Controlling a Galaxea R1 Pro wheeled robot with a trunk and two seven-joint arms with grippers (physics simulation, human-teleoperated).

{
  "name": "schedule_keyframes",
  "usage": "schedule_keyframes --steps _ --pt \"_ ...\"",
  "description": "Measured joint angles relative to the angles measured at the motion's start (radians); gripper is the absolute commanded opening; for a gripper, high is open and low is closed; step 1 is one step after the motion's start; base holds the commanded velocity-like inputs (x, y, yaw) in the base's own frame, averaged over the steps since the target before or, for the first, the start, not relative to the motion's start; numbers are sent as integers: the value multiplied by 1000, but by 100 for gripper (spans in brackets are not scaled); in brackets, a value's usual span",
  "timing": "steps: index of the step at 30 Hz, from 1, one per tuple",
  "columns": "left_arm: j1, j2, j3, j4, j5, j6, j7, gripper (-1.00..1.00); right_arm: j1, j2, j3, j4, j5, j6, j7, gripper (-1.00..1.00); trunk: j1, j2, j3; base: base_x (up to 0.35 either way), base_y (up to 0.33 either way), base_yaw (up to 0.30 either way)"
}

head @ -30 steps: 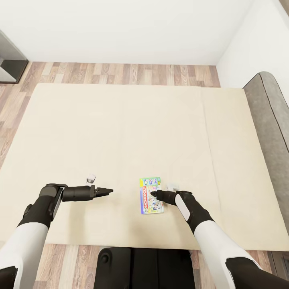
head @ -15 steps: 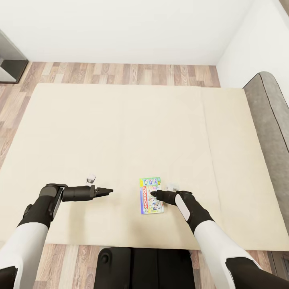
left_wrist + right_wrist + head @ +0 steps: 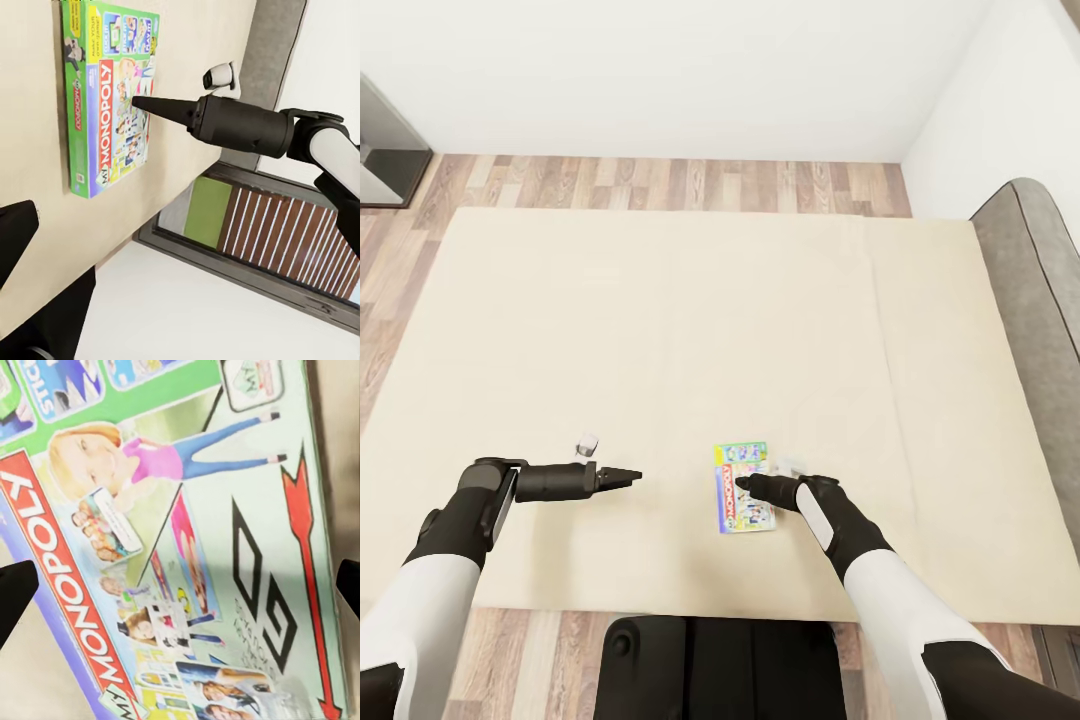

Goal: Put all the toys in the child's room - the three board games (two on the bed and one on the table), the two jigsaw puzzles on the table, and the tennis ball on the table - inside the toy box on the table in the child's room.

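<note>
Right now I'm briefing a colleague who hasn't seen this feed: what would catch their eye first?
The colourful Monopoly board game stands out, lying flat near the close edge of the plain beige bed. The right gripper hangs just over the box, fingers spread in the right wrist view. The left gripper is held above bare mattress to the game's left.

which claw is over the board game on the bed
The right claw: it hangs above the Monopoly board game. The left claw is off to its side.

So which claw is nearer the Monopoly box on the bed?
Right. The right claw hangs over the Monopoly box, fingers spread either side in its wrist view. The left claw hovers over bare bed, off to the box's left.
</note>
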Motion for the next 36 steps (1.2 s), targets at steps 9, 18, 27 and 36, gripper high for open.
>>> schedule_keyframes --steps 9,18,27,36 --pt "0 0 0 0 0 0 0 100 0 0 0 0 0 0 1 100 0 0 0 0 11 0" --pt "0 0 0 0 0 0 1 100 0 0 1 0 0 0 2 100 0 0 0 0 35 0" --pt "0 0 0 0 0 0 2 100 0 0 1 0 0 0 2 100 0 0 0 0 75 0" --pt "0 0 1 0 0 0 0 100 0 2 1 0 0 0 2 100 0 0 0 0 69 0"
